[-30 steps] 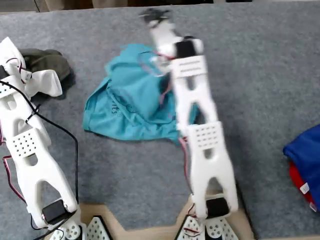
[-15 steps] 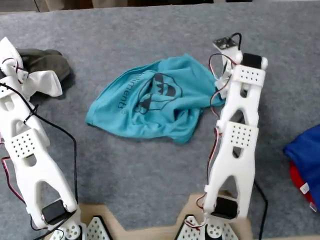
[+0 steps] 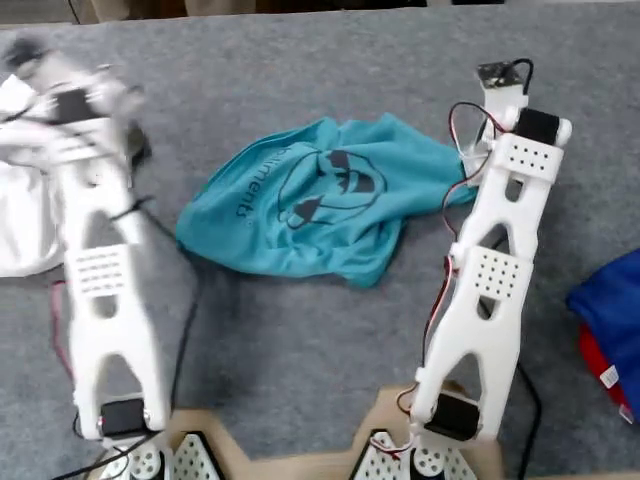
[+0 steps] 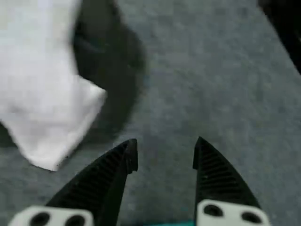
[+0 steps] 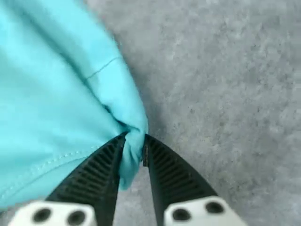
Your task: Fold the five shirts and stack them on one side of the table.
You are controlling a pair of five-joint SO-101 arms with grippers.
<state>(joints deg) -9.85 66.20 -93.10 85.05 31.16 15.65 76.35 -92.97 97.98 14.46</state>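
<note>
Right wrist view is where Ana looks first. "The right gripper is clamped on the teal shirt, but only on a small bunched corner of its edge. If the arm pulls hard to spread the cloth, this corner can slip out from between the jaws, I think."

"The shirt is also not flat," says Ben. "In the high view it lies crumpled in the middle of the table, between the two arms, print side up. A pull from one corner alone would probably drag the whole heap over the grey surface and not open it."

"And the left gripper? Can it help?"

"Not from where it is. Its jaws stand apart and hold nothing. It hangs over bare table just beside the white shirt, well apart from the teal one. So nothing pins the far side of the teal shirt."

"Then there is a second danger. The white shirt lies close by the left arm. If that arm goes across to the teal shirt, it could catch the white cloth and carry it along."

"There is the same worry on the other side," Ben adds. "The blue shirt and the red shirt lie at the table edge on the right arm's side. A wide swing of the right arm might push them off."
</note>
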